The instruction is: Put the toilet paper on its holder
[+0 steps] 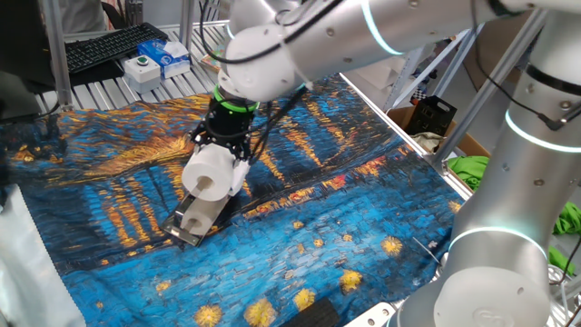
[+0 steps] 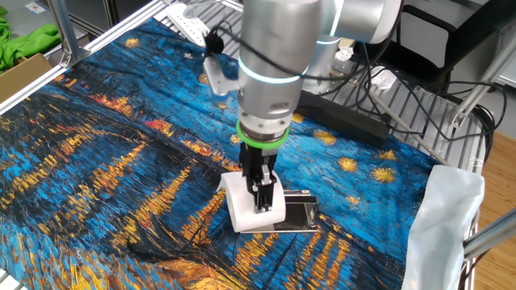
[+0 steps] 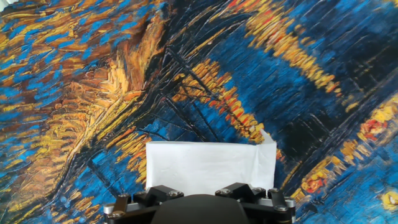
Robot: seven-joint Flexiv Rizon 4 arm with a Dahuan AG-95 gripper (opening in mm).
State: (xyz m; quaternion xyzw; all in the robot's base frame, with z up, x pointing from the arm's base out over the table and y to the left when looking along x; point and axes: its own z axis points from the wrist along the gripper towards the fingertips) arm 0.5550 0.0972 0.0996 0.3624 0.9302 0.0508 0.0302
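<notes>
The toilet paper (image 1: pixel 211 173) is a plump white roll with its hollow core facing the camera in one fixed view. My gripper (image 1: pixel 224 145) is shut on it from above. The roll hangs over the far end of the holder (image 1: pixel 194 224), a flat shiny metal piece lying on the blue and yellow painted cloth. In the other fixed view the roll (image 2: pixel 246 208) covers the holder's left part, and the holder (image 2: pixel 297 213) sticks out to its right. I cannot tell whether the roll touches the holder. In the hand view the roll (image 3: pixel 208 165) fills the lower middle and hides the holder.
A black keyboard (image 1: pixel 113 45) and a white-and-blue box (image 1: pixel 160 59) sit at the far edge. A cardboard box with green cloth (image 1: pixel 481 168) stands to the right. A black power strip (image 2: pixel 347 117) with cables lies behind the arm. A white cloth (image 2: pixel 447 217) hangs at the right.
</notes>
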